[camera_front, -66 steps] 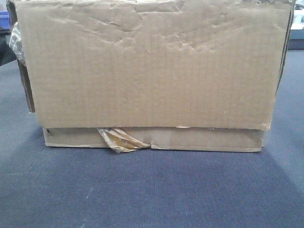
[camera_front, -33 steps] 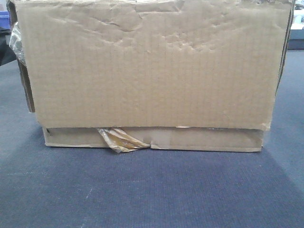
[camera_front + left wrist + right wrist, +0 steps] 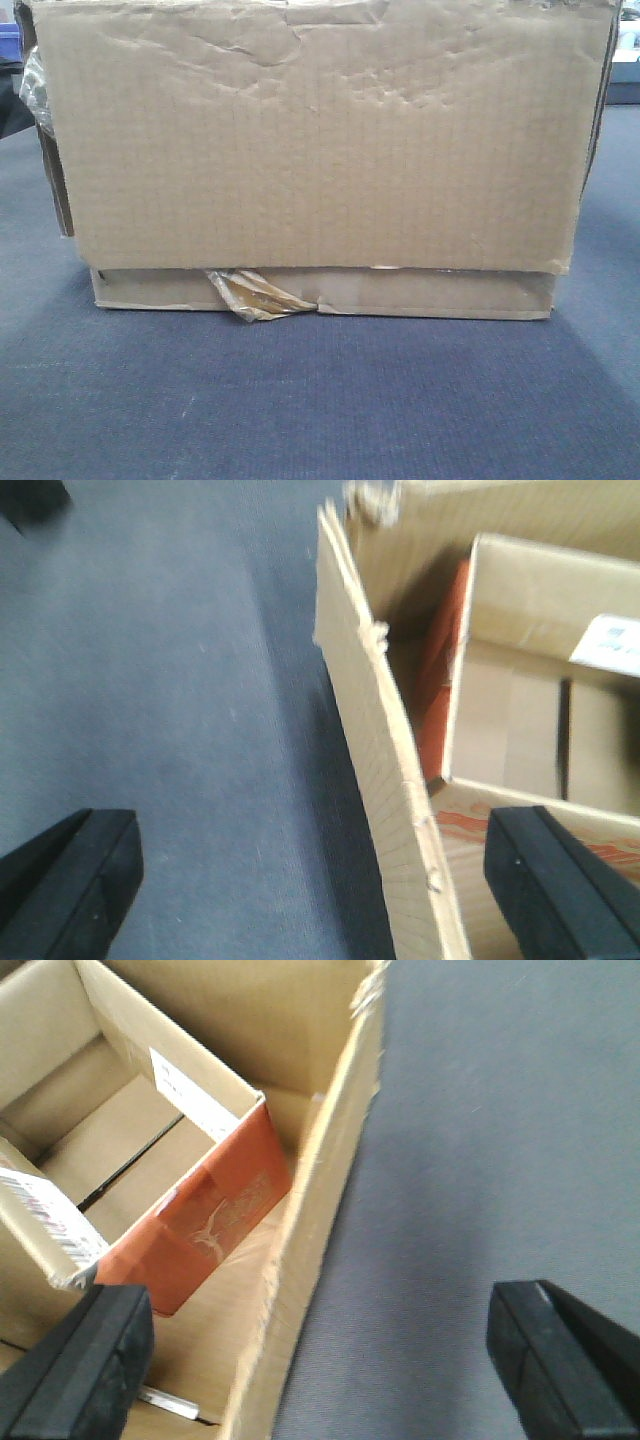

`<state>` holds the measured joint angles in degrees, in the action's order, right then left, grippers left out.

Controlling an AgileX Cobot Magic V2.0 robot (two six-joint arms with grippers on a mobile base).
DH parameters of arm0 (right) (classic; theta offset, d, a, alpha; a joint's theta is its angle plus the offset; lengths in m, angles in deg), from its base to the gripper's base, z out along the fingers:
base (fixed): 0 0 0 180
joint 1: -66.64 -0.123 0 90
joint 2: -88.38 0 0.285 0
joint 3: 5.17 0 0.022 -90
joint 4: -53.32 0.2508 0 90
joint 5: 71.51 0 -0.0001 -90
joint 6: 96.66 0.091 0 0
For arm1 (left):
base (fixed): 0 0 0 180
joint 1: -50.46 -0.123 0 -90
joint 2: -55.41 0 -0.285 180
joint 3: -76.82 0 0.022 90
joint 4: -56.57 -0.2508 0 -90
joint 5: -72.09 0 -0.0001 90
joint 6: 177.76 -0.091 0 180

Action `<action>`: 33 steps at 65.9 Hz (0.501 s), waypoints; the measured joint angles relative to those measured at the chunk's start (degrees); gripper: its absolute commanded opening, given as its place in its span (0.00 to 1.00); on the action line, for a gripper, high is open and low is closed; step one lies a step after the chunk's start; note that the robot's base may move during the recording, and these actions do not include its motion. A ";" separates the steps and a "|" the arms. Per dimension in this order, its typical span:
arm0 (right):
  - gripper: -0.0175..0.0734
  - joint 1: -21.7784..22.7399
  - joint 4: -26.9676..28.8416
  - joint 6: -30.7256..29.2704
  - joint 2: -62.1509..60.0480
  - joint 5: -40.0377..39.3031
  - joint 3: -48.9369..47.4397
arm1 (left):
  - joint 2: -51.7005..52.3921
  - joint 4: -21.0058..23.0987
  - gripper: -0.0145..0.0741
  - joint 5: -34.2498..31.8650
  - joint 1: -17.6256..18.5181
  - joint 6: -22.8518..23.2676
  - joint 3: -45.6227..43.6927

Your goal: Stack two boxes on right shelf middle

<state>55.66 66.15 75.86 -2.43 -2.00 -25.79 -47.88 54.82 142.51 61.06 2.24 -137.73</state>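
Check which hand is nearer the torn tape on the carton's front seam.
Left, probably. The tape sits left of centre on the carton. The left hand straddles its left wall and the right hand straddles its right wall, farther off.

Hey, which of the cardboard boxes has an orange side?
The smaller open box, sitting inside the large carton. Its outer side is orange with a pale print; the large carton is plain brown.

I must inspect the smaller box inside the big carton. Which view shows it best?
Right wrist: the smaller box shows its orange printed side and open inside. Left wrist crops it. Front view shows only the big carton from outside.
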 measured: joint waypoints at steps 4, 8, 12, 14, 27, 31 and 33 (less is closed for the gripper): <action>0.81 0.00 0.53 0.00 2.04 0.29 -0.24 | -0.97 0.60 0.84 0.00 0.00 0.00 0.96; 0.81 0.00 0.78 0.00 4.25 0.37 -0.33 | -1.91 1.25 0.84 0.00 0.00 0.00 1.97; 0.81 0.00 0.93 0.00 6.10 0.50 -0.33 | -2.72 1.75 0.84 -0.11 0.22 0.00 3.34; 0.81 0.00 0.98 0.00 7.21 0.50 -0.33 | -3.05 1.75 0.84 -0.11 0.22 0.00 4.03; 0.81 -1.71 1.13 0.00 12.26 0.50 -0.33 | -3.66 2.70 0.84 -1.42 0.70 0.00 8.59; 0.81 -2.51 1.22 0.00 13.69 0.50 -0.33 | -3.41 2.96 0.84 -2.07 0.70 0.00 9.38; 0.81 -2.67 1.26 0.00 14.29 0.50 -0.33 | -3.42 3.26 0.84 -2.33 0.70 0.00 9.67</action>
<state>53.00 67.42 75.86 11.86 -1.50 -26.12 -51.30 58.09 140.17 61.76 2.24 -128.06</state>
